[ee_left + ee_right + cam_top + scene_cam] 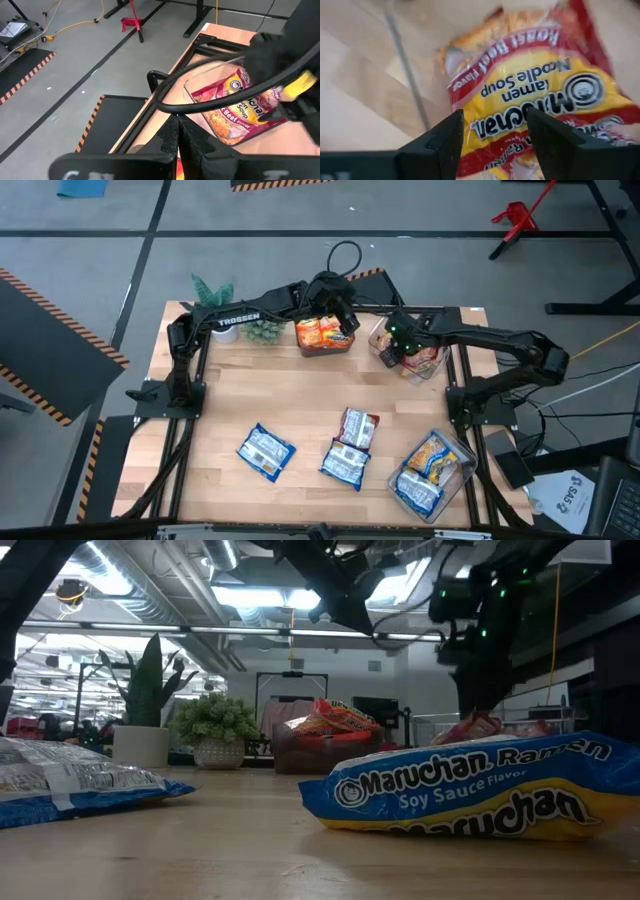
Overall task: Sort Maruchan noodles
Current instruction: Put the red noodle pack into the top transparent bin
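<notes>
Orange Maruchan packets (320, 333) fill a dark bin at the table's far edge, and my left gripper (345, 320) hovers above them, shut (178, 131). A red-and-yellow beef packet (530, 85) lies in a second, clear bin (405, 345) to its right. My right gripper (495, 135) is open, pointing down into that bin with both fingers over the packet's face. Two blue-and-white packets (265, 450) (345, 463) and a red-brown one (358, 427) lie flat on the table. A third bin (432, 470) near the right corner holds blue and orange packets. My right gripper comes from above at the beef packet's printed face (520, 125), which lies in the bin below the open fingers (445, 145). Whether the fingers touch it, I cannot tell.
Two small green potted plants (215, 290) (262, 330) stand at the far left of the table. A black cable loops over the far edge (345, 255). Bare wood lies in the table's middle and at its left. Both arms are close together at the far edge.
</notes>
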Robot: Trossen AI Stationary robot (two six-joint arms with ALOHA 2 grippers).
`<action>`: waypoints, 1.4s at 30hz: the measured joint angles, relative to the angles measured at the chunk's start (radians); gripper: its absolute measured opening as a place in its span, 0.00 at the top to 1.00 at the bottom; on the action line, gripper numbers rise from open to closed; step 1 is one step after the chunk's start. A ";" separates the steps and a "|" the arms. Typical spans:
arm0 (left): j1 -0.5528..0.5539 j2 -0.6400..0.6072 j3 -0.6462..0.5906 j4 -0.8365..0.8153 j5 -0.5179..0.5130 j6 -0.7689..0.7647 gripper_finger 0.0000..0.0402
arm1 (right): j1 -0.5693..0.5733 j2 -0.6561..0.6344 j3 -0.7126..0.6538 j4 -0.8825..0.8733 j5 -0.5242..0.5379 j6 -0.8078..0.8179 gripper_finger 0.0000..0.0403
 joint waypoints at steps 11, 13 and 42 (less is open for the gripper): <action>-0.003 -0.062 -0.001 -0.079 0.033 0.000 1.00 | -0.045 0.058 -0.009 0.086 -0.020 -0.046 0.52; -0.003 -0.091 -0.001 -0.102 0.032 0.000 1.00 | -0.045 0.033 0.025 0.091 -0.009 -0.049 0.52; -0.371 -0.319 -0.203 -0.592 0.426 -0.305 0.62 | 0.614 -0.178 -0.319 0.449 -0.182 0.646 0.26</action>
